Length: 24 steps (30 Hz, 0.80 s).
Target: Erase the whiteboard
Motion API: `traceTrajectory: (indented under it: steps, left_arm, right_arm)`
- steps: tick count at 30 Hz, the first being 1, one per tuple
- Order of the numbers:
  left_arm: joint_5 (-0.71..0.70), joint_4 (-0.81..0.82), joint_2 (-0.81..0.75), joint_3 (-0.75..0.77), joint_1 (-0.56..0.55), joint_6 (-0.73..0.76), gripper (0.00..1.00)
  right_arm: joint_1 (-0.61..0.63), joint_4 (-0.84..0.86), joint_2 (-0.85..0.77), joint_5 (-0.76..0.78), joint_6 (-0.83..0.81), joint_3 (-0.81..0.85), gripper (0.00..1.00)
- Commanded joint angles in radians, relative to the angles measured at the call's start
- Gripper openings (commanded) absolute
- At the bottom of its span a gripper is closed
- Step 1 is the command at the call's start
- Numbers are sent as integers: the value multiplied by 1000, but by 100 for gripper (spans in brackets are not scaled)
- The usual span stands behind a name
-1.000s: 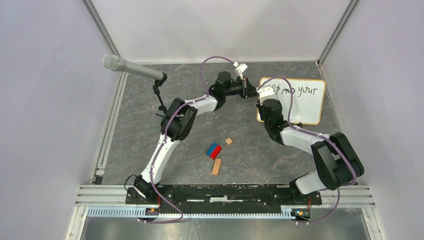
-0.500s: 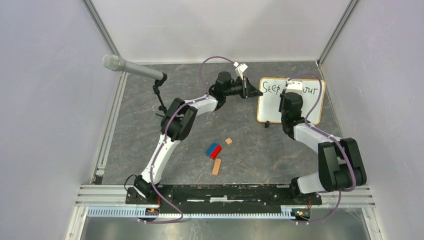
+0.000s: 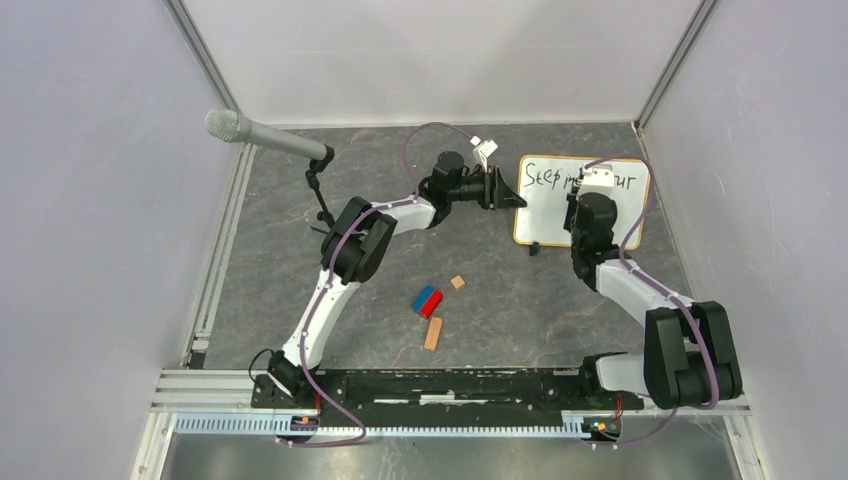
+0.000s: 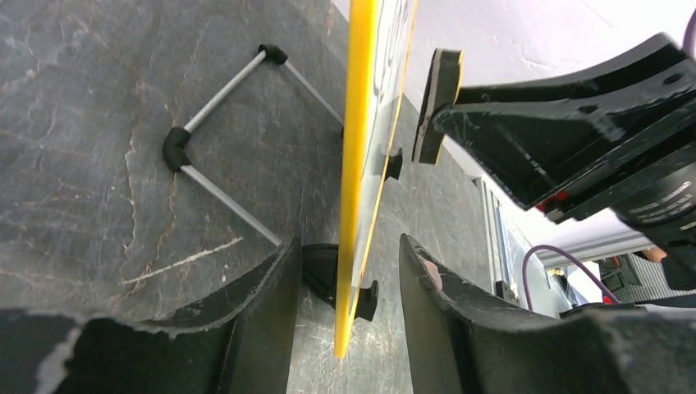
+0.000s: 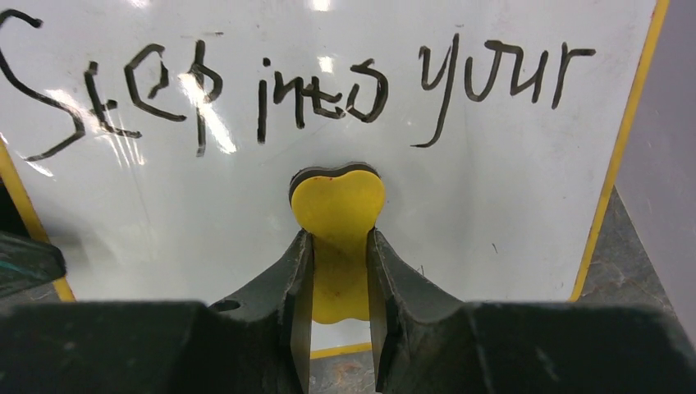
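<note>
We are sweeping the right claw [image 5: 336,246], pinching the eraser [image 5: 337,201], across the whiteboard [image 5: 492,205], its writing [image 5: 279,90] unerased, left claw [image 4: 345,246] spread astride its edge.

White on the whiteboard [image 5: 509,213], glossy with pale glare spots, edged by a thin yellow frame [image 5: 620,139]; black handwriting [image 5: 279,90] across its upper part. Bright yellow on the bone-shaped eraser [image 5: 337,205], with a dark band round its top. Black, scuffed pale along the edges, on the right gripper [image 5: 338,238] and the left gripper [image 4: 346,246]. Dark grey stone pattern with pale veins over the table [image 3: 500,290]. Blue and red side by side on one block [image 3: 428,300]; tan on a small block [image 3: 457,282] and on a longer block [image 3: 433,333]. Silver-grey on the microphone [image 3: 270,139], purple on the cable [image 3: 436,124]. White and black by turns along the left arm [image 3: 330,300] and the right arm [image 3: 630,285].
</note>
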Motion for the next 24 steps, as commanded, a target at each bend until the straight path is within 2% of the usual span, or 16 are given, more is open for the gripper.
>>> traceTrajectory:
  steps: [1,8,11,13,18,24]
  left_arm:
    - [18,57,-68,-25,-15,15,51]
    - [-6,-6,-44,4,-44,57,31]
    - [-25,-53,-43,12,-46,89,12]
    - [-39,-90,-51,14,-44,122,5]
    - [-61,-144,-41,28,-44,165,2]
    - [-71,-187,-49,25,-41,207,2]
  right_arm:
    - [3,40,17,-60,-21,81,9]
    - [54,117,127,-145,-74,184,9]
    - [88,136,172,-158,-112,219,9]
    - [122,140,204,-149,-153,241,8]
    - [160,166,259,-123,-185,260,8]
    - [124,164,276,-25,-142,245,8]
